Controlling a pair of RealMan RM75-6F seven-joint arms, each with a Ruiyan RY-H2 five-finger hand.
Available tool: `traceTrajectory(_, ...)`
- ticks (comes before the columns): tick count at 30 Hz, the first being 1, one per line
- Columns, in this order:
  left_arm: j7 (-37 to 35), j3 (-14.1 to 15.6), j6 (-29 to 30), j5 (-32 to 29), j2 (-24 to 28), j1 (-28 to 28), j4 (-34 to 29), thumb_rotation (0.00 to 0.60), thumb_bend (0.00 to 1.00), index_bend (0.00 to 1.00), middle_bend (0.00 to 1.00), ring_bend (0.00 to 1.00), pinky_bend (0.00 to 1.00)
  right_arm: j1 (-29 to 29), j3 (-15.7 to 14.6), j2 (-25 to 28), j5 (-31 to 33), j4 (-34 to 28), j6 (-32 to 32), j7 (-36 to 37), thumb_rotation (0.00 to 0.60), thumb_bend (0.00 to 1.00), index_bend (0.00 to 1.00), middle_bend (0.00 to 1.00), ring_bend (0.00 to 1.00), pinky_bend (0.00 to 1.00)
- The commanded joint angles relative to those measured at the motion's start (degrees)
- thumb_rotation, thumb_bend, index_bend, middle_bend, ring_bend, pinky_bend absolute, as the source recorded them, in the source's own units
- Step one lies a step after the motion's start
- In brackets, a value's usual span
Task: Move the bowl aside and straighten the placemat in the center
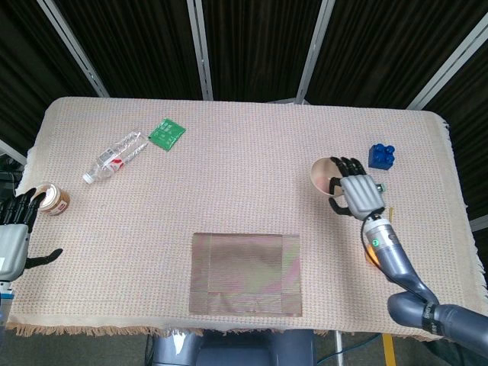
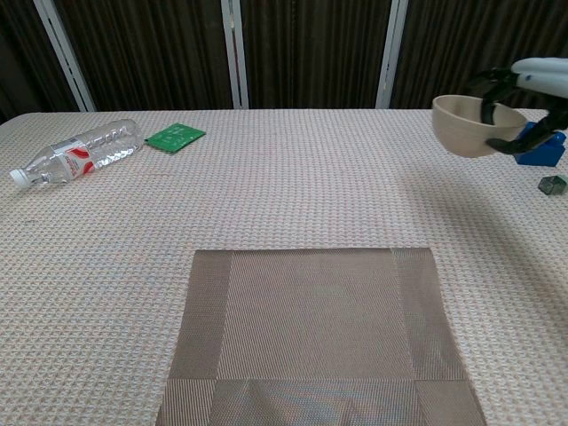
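Here, right hand (image 1: 360, 194) grasping bowl (image 1: 325, 176) by its rim, lifted above table (image 1: 244, 152).

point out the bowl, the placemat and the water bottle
bowl (image 2: 459, 126), chest view, on its outer wall, left of the fingers gripping it
placemat (image 1: 245, 273), head view, on the middle of its woven surface
water bottle (image 2: 87, 147), chest view, on its clear body near the red label

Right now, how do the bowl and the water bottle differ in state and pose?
The bowl is held off the table by the right robot hand, tilted; the water bottle lies on its side on the tablecloth, untouched. The bowl is beige and opaque; the bottle is clear with a red label.
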Motion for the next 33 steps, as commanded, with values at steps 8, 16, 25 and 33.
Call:
traceTrajectory(8, 0.34, 0.82, 0.58, 1.92, 0.04, 0.23, -1.18, 0.600, 0.00, 0.00, 0.00, 0.00, 0.00, -8.00, -4.27, 2.36, -2.32, 12.70, 0.02, 13.14, 0.600, 0.44, 0.65, 0.04, 0.00, 0.00)
traceTrajectory(16, 0.98, 1.10, 0.62, 2.47, -0.21, 0.17, -1.78, 0.600, 0.00, 0.00, 0.00, 0.00, 0.00, -9.45, -6.63, -1.58, -4.89, 20.95, -1.64, 15.77, 0.600, 0.43, 0.65, 0.04, 0.00, 0.00)
traceTrajectory(25, 0.86, 1.03, 0.78, 1.93, -0.09, 0.38, -1.53, 0.600, 0.00, 0.00, 0.00, 0.00, 0.00, -9.68, -7.35, -3.74, -6.33, 24.29, -2.99, 16.98, 0.600, 0.35, 0.52, 0.03, 0.00, 0.00)
traceTrajectory(33, -0.06, 1.08, 1.00, 1.99, 0.37, 0.67, -1.29, 0.600, 0.00, 0.00, 0.00, 0.00, 0.00, -11.49, -7.34, -0.89, -8.53, 18.71, 0.47, 17.67, 0.600, 0.00, 0.00, 0.00, 0.00, 0.00)
